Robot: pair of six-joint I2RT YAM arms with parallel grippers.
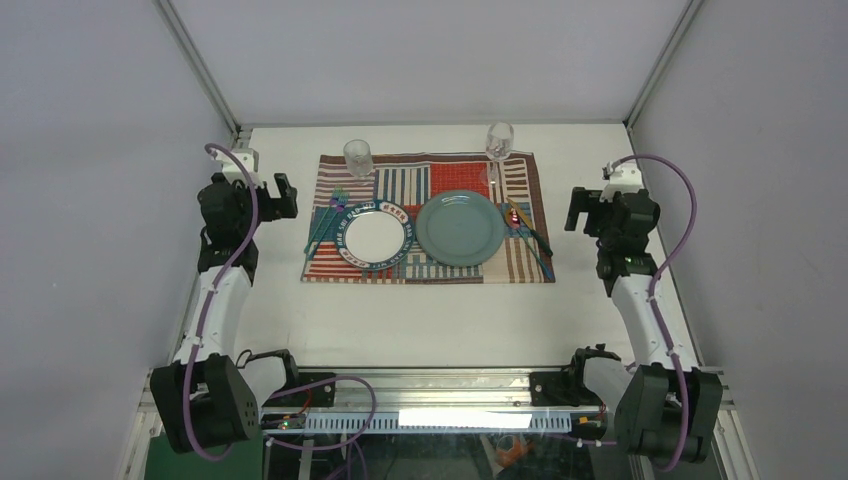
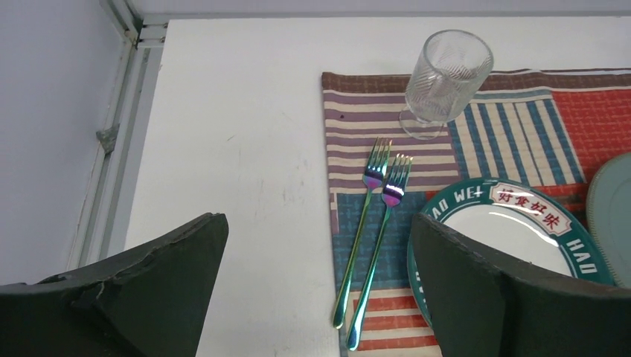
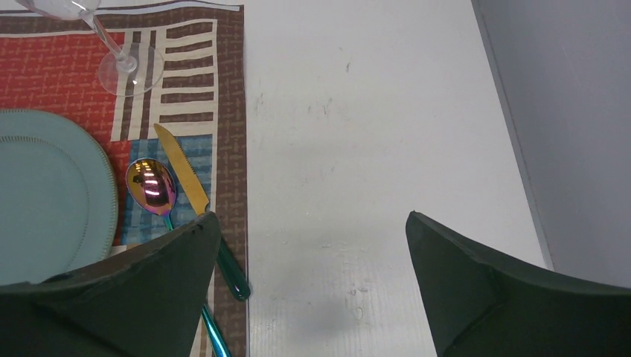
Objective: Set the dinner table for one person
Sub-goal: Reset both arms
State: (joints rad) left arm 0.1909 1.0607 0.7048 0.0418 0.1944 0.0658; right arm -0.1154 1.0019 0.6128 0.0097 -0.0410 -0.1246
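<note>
Top external view, stock as I read it from the remote station.

1. White worktop [image 1: 440, 310], edged with aluminium rails.
2. Striped patchwork placemat [image 1: 455, 178], lying flat on the worktop's far half.
3. White plate with a green lettered rim [image 1: 375, 235] on the mat's left. A grey-green plate [image 1: 460, 228] sits just beside it on the right.
4. Ribbed tumbler [image 1: 358, 158], upright at the mat's far edge toward the left. Wine glass [image 1: 499, 140] at the far edge toward the right.
5. Two iridescent forks [image 2: 373, 177], side by side left of the white plate (tines pointing away from the arms).
6. Spoon [image 3: 151, 186] and gold-bladed knife [image 3: 182, 167], right of the grey-green plate. Their handles are partly hidden and are probably green.
7. Left tool [image 1: 285, 197]: jaws wide apart, holding nothing, off the mat's left edge.
8. Right tool [image 1: 575, 208]: likewise spread and empty, off the right edge.
</note>
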